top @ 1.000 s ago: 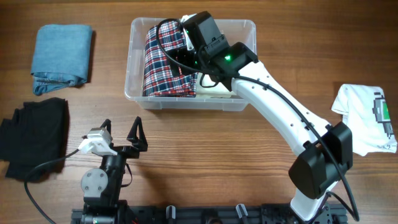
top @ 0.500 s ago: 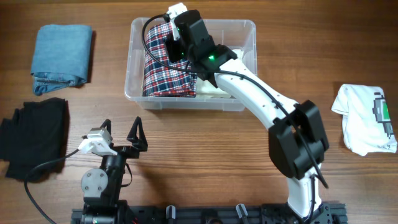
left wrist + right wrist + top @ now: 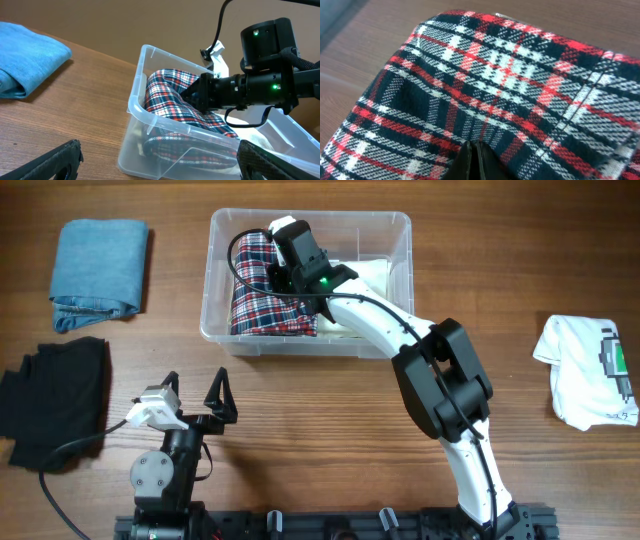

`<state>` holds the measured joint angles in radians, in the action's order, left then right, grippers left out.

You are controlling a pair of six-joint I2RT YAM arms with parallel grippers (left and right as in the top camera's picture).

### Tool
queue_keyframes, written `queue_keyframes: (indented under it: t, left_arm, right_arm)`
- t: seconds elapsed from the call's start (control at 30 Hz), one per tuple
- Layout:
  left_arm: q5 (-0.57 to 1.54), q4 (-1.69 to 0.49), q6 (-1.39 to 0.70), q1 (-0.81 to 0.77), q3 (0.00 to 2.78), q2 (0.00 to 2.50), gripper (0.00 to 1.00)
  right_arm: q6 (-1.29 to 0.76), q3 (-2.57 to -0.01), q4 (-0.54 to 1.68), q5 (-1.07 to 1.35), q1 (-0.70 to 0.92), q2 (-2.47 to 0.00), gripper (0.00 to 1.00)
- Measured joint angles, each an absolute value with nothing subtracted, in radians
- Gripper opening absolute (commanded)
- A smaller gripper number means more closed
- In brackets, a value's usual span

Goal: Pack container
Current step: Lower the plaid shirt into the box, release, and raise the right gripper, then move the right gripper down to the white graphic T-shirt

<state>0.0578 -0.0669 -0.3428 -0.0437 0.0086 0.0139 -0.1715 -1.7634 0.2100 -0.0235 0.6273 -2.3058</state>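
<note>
The clear plastic container (image 3: pixel 400 222) stands at the back middle of the table, and its near corner (image 3: pixel 136 97) shows in the left wrist view. Inside it lie a folded red, white and navy plaid garment (image 3: pixel 258 305) (image 3: pixel 172 92) (image 3: pixel 495 75) on the left and a white garment (image 3: pixel 372 272) on the right. My right gripper (image 3: pixel 276 278) (image 3: pixel 474 152) reaches into the container, shut, its joined tips against the plaid cloth with nothing seen between them. My left gripper (image 3: pixel 197 395) (image 3: pixel 159 150) rests open near the front edge, holding nothing.
A folded blue denim garment (image 3: pixel 98 260) (image 3: pixel 25 60) lies at the back left. A black garment (image 3: pixel 55 395) lies at the left edge. A white T-shirt with a green print (image 3: pixel 590 370) lies at the right.
My right gripper has gone from open to shut and moved left across the container onto the plaid garment. The right arm's elbow swung left. The left arm has not moved.
</note>
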Motion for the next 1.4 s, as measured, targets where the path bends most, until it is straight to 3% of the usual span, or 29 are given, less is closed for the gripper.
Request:
queue_keyframes:
  t: [0.13, 0.17, 0.23, 0.4, 0.53, 0.73, 0.97, 1.4]
  left_arm:
    - [0.058, -0.067, -0.343, -0.044, 0.009, 0.014, 1.0]
    - [0.058, -0.067, -0.343, -0.044, 0.009, 0.014, 1.0]
    - [0.058, -0.067, -0.343, -0.044, 0.009, 0.014, 1.0]
    - [0.058, -0.067, -0.343, -0.044, 0.009, 0.014, 1.0]
    - [0.058, -0.067, -0.343, -0.044, 0.009, 0.014, 1.0]
    - [0.058, -0.067, -0.343, -0.044, 0.009, 0.014, 1.0]
    - [0.058, -0.067, -0.343, -0.044, 0.009, 0.014, 1.0]
    - [0.058, -0.067, -0.343, -0.044, 0.009, 0.014, 1.0]
  right_arm:
    - [-0.176, -1.762, 0.25, -0.024, 0.627, -2.271, 0.3]
    - [-0.173, -1.757, 0.272, -0.022, 0.626, -2.249, 0.48]
    - [-0.178, -1.747, 0.319, -0.021, 0.626, -2.171, 0.7]
    - [-0.159, -1.745, 0.511, -0.031, 0.589, -1.779, 0.86]
    - [-0.216, -1.764, 0.78, -0.039, 0.399, -1.568, 0.99]
    - [-0.311, -1.758, 1.082, -0.05, 0.044, -1.53, 1.0]
    - [-0.341, -1.756, 1.227, -0.023, -0.379, -1.537, 1.0]
    - [-0.486, -1.39, 1.115, 0.102, -0.731, -1.621, 1.0]
